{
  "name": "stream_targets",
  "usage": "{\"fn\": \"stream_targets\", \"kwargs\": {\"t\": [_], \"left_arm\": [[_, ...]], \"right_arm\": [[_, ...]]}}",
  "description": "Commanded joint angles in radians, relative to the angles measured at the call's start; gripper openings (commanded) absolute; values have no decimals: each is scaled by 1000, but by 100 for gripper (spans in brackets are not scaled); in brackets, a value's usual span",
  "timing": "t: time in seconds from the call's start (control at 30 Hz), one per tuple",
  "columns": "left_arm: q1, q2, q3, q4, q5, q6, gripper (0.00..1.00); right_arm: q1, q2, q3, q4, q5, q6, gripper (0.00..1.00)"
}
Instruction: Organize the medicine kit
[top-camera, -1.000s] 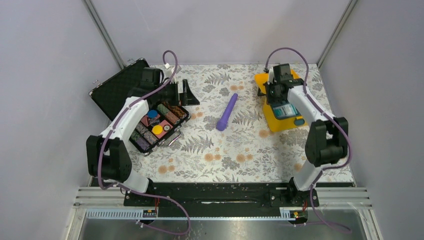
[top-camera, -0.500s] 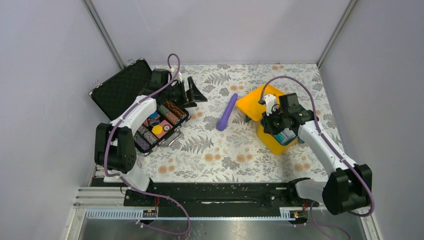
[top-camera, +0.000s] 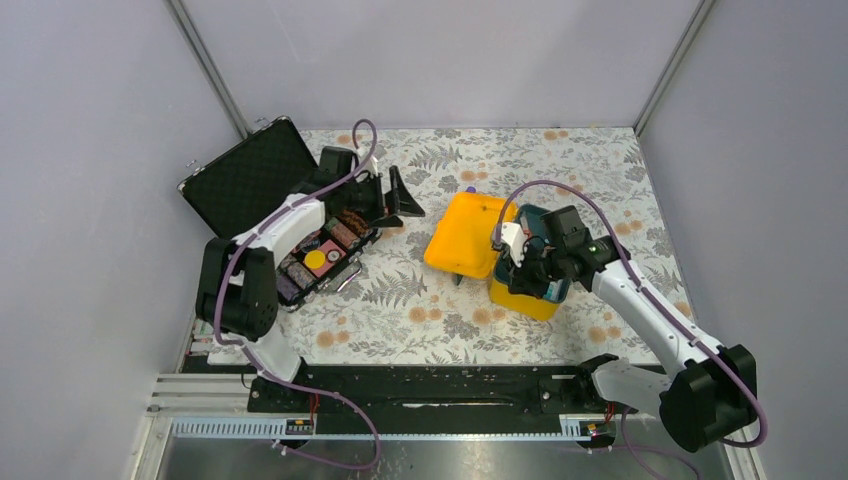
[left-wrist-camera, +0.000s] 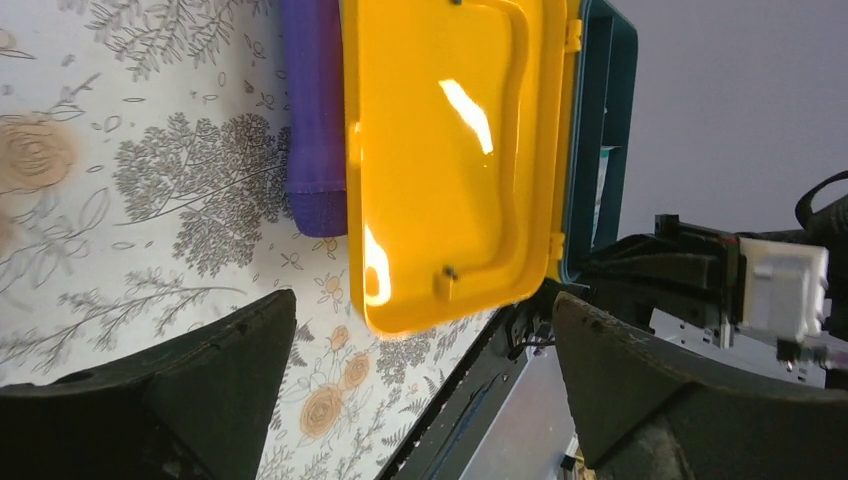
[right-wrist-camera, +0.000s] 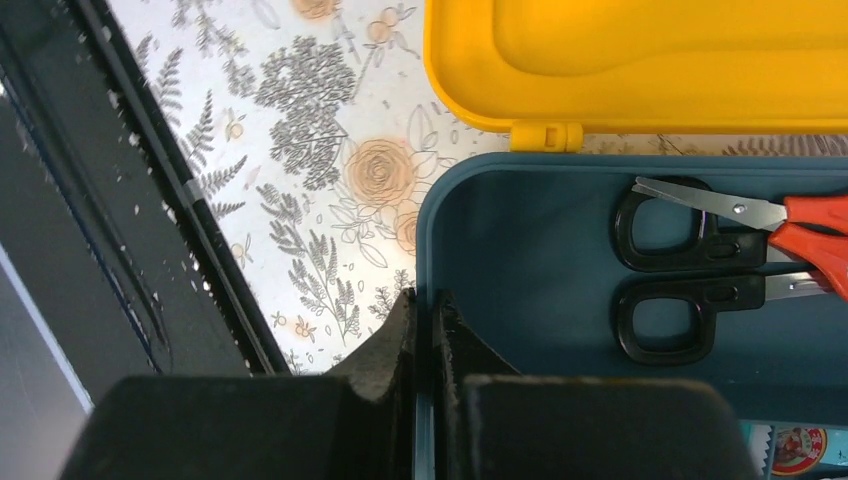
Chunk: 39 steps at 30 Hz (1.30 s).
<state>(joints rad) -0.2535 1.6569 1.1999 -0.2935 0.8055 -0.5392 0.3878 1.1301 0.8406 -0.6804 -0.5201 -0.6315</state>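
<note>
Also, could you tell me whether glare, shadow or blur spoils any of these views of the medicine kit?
Left wrist: two bright glare patches on the yellow lid, the rest readable. Right wrist: the scissors and the teal inside of the medicine kit are sharp and evenly lit, with no glare. Top external: flat, even light, only faint shadows, all in focus.

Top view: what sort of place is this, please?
Probably a robot test booth, not a home: plain grey walls, a left arm and right arm bolted to a black rail, and a flowered tablecloth.
</note>
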Motion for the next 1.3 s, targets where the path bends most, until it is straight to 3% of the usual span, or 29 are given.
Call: {"fn": "stream_targets", "kwargs": {"t": [0.0,0.17,0.3,0.4,0.5,0.67,0.83,1.03,1.1,1.27], "left_arm": [[-20,92,26,79,38,-32,99],[-22,195,64,80,34,-15,99],[-35,278,83,146,160,-52,99],[-56,330,95,225,282,-87,99],[-69,365,96,280,383,-113,99],[-79,326,99,321,505,-138,99],[-79,226,96,424,576,-263,99],[-128,138,109,904,604,-654,99],[-163,142,157,881,635,-642,99],[-255,223,274,833,668,-612,99]], "right_arm": [[26,46,-13,-179,-120,-136,3],[26,52,89,-334,-84,-178,43],[26,3,202,-432,-94,-149,65],[22,-38,275,-438,-96,-31,74],[-41,-49,337,-412,-119,121,79],[-339,4,348,-315,-273,352,84],[-571,118,307,-314,-380,372,80],[-793,198,224,-306,-581,360,80],[-842,232,219,-306,-657,375,79],[-944,265,258,-298,-658,393,77]]}}
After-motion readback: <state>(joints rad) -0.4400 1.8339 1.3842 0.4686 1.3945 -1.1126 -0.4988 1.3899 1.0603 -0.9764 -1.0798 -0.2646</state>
